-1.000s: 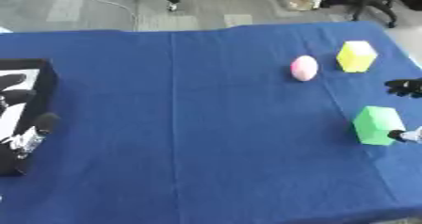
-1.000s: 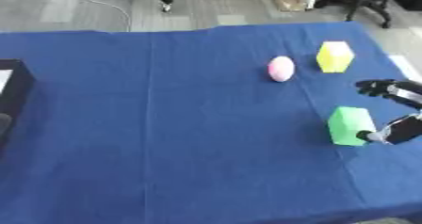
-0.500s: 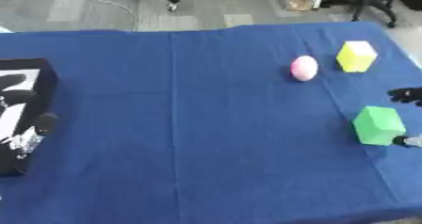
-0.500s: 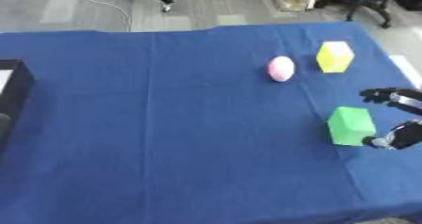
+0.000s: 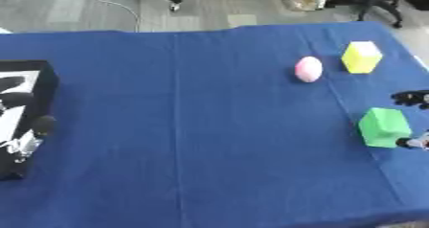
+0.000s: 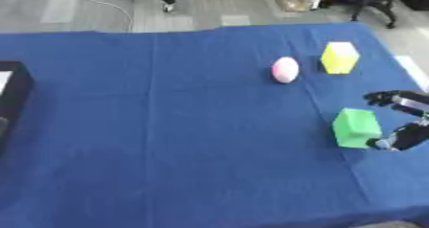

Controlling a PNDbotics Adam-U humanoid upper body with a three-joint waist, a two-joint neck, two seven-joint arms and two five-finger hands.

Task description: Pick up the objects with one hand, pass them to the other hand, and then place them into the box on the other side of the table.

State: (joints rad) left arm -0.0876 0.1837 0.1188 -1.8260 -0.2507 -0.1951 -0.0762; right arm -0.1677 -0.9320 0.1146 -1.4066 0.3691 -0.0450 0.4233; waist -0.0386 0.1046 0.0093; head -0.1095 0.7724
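Observation:
A green block [image 6: 356, 127] lies on the blue table at the right. My right hand [image 6: 404, 121] is just to its right, open, fingers spread toward the block and apart from it, thumb low near the block's lower corner. Farther back lie a pink ball [image 6: 285, 69] and a yellow block [image 6: 339, 57]. The black box [image 5: 18, 112] stands at the table's left edge, and my left hand [image 5: 21, 126] shows beside it, fingers relaxed and holding nothing.
The blue tablecloth [image 6: 184, 126] covers the whole work area, its front edge near the bottom of the view. Grey floor with chair legs and a cable lies beyond the far edge.
My right hand has come down beside the green block. The objects and the left hand have stayed put.

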